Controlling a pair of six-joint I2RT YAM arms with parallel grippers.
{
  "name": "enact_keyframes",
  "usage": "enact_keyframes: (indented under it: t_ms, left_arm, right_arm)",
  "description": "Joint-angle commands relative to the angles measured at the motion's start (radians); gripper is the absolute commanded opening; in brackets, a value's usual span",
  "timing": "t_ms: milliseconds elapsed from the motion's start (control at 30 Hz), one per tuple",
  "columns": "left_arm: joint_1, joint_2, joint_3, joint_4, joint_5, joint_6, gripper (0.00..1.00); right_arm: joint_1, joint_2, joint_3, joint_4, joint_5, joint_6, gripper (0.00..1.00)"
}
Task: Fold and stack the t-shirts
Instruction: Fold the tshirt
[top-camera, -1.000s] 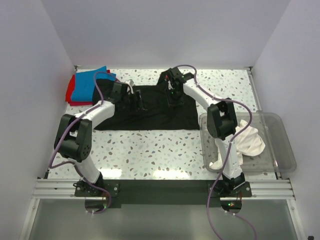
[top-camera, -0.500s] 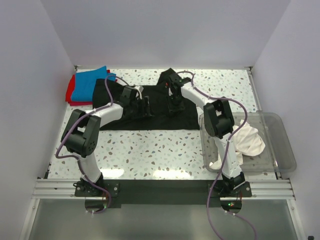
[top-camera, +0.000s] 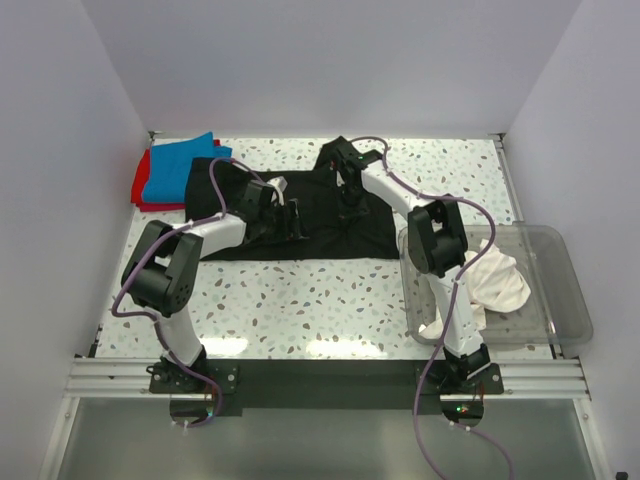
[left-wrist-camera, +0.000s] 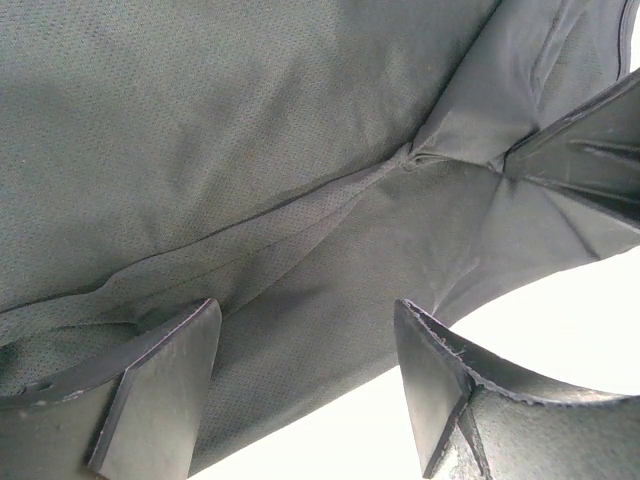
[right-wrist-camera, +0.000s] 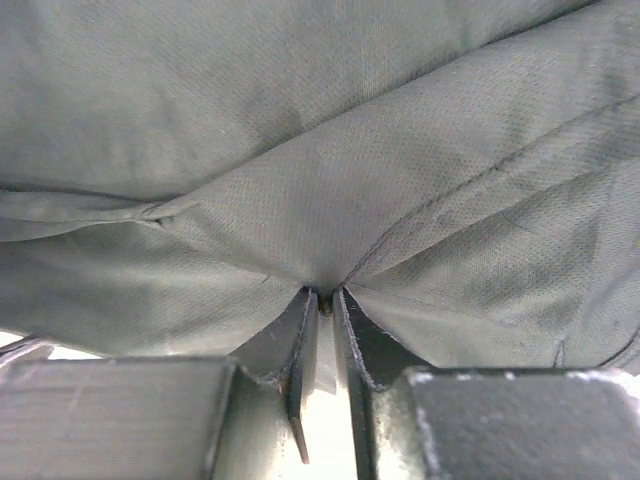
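Black t-shirt (top-camera: 330, 238) lies flat at the far middle of the table (top-camera: 300, 300), right gripper (right-wrist-camera: 322, 298) pinching its cloth, left gripper (left-wrist-camera: 305, 340) spread open over it; the fold seems starting, so the left should next close on cloth

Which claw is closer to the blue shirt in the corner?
Left. The left gripper hangs open over the black shirt, right of the blue shirt; the right gripper pinches the black shirt farther right.

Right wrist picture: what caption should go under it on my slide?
The right gripper pinches a fold of the black t-shirt, its jaws shut on the cloth.
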Motion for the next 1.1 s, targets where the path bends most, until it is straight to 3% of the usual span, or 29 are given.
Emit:
enact_keyframes:
  t_ms: [0, 233, 333, 433, 600, 733, 1067]
  left_arm:
    - [-0.003, 0.007, -0.031, -0.013, -0.028, 0.009, 0.76]
    - [-0.003, 0.019, -0.026, -0.013, -0.028, 0.010, 0.76]
    - [-0.003, 0.022, -0.023, -0.011, -0.025, 0.007, 0.76]
    - [-0.003, 0.024, -0.025, -0.010, -0.025, 0.006, 0.76]
    - [-0.003, 0.033, -0.026, -0.011, -0.016, 0.004, 0.76]
    - [-0.001, 0.028, -0.025, -0.020, -0.015, 0.006, 0.76]
    - [-0.001, 0.010, -0.020, -0.033, -0.025, 0.001, 0.76]
  right_arm:
    - [0.002, -0.003, 0.061, -0.036, 0.032, -0.011, 0.16]
    - [0.002, 0.008, 0.076, -0.046, 0.031, -0.019, 0.11]
    - [0.002, 0.013, 0.090, -0.053, 0.028, -0.022, 0.00]
    - [0.002, 0.009, 0.122, -0.055, 0.020, -0.022, 0.00]
    - [0.001, 0.112, 0.314, -0.118, 0.008, -0.019, 0.00]
    - [-0.002, 0.129, 0.362, -0.054, 0.000, 0.012, 0.00]
    - [-0.028, -0.001, 0.253, 0.233, -0.006, 0.087, 0.50]
